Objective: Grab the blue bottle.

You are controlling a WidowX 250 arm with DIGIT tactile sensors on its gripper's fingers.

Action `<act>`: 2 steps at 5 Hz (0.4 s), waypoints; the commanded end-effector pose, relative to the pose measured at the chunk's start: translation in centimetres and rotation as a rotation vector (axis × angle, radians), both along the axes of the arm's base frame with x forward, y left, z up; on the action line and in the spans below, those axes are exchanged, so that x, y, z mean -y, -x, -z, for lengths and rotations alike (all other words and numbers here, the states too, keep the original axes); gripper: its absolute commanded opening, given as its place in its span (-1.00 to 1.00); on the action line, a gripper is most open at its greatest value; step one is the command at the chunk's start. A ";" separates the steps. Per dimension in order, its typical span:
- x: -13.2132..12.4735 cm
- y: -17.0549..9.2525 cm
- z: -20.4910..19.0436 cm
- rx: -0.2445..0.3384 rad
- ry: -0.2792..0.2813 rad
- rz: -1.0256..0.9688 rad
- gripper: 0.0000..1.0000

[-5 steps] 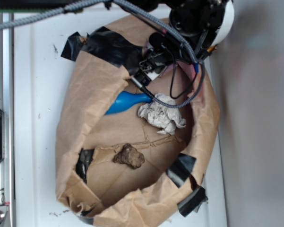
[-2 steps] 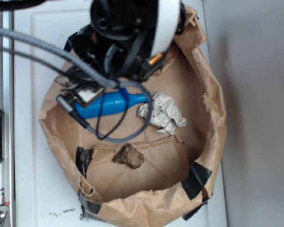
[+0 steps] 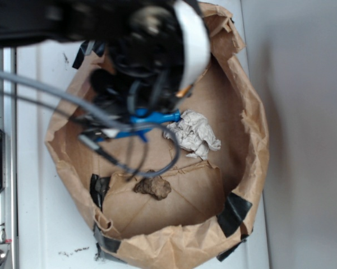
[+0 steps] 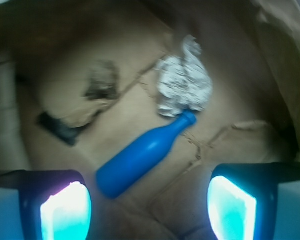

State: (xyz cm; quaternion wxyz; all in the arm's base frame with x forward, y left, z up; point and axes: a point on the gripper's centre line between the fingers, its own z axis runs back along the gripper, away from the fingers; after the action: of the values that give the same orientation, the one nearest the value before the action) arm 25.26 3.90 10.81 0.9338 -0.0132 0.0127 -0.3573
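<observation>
The blue bottle [image 4: 145, 152] lies on its side on the brown paper floor, its neck pointing up-right toward the white cloth wad [image 4: 183, 85]. My gripper [image 4: 150, 210] hangs above it, open. The bottle's wide base lies just beyond the fingertips, closer to the left finger [image 4: 65, 210], and nothing is between the jaws. In the exterior view the arm's black and white body [image 3: 151, 61] and cables hide most of the bottle [image 3: 157, 117]; only its neck and a strip of its body show.
A brown paper bag [image 3: 244, 117] forms a walled basin around everything, patched with black tape [image 3: 234, 213]. A small brown lump [image 3: 153, 186] rests on the basin floor near the front. The white table [image 3: 39, 84] lies to the left.
The arm swung from the basin's upper right to over the bottle, then came closer over it, hiding more of it. The bag's rim shifted. The bottle's place has hardly changed.
</observation>
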 end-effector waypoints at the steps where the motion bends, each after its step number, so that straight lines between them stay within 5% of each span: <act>1: -0.6 -3.3 3.4 0.027 -0.076 -0.105 1.00; 2: -1.7 -2.7 4.6 -0.006 -0.078 -0.109 1.00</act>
State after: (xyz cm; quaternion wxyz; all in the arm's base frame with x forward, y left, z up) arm 27.86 5.56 5.52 0.9493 0.0110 0.0423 -0.3112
